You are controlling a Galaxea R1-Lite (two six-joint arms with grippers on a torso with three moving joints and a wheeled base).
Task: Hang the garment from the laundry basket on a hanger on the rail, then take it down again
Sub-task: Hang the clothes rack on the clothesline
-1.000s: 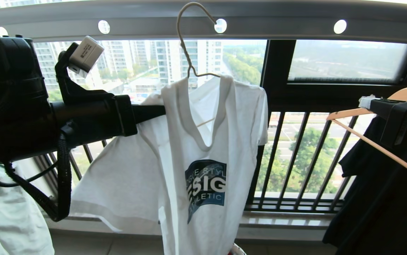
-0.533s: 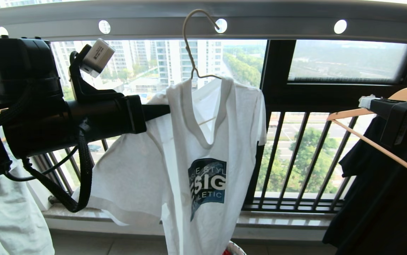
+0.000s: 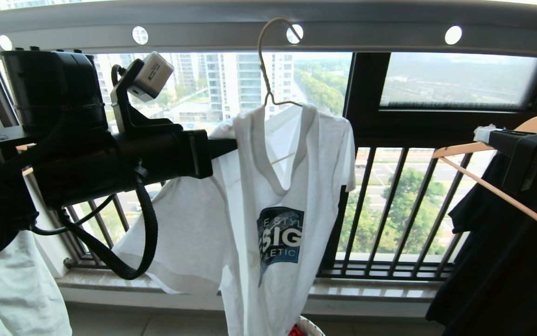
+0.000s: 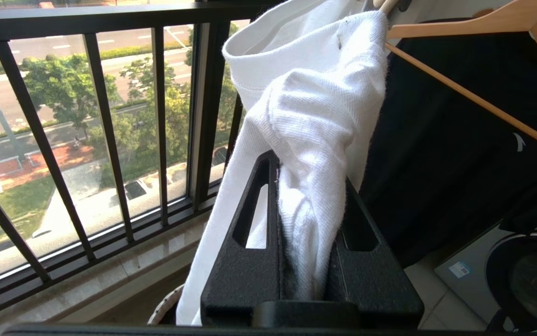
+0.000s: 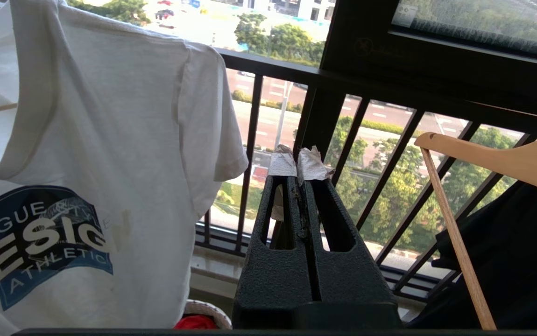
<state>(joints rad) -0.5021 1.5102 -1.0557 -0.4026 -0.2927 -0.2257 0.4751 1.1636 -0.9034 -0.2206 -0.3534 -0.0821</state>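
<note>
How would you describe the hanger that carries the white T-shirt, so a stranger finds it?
Look at the grey rail with round holes above the window. One thin cream wire hanger is in front of it, carrying the white T-shirt. The wooden hangers are thicker.

Head camera facing the window railing [image 3: 390, 210]; wrist cameras close behind jaws.

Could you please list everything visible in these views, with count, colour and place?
White T-shirt with blue chest print: one, on the wire hanger, centre.
Cream wire hanger: one, hook in front of the rail.
Grey holed metal rail: one, overhead.
Wooden hangers: two, tan, one right, one at the left edge.
Black garment: one, under the right wooden hanger.
White woven basket: one, floor, holding red cloth.
Black barred railing: one, behind.
Left hand: black, shut on T-shirt fabric.
Right hand: black, shut, empty, right.
</note>
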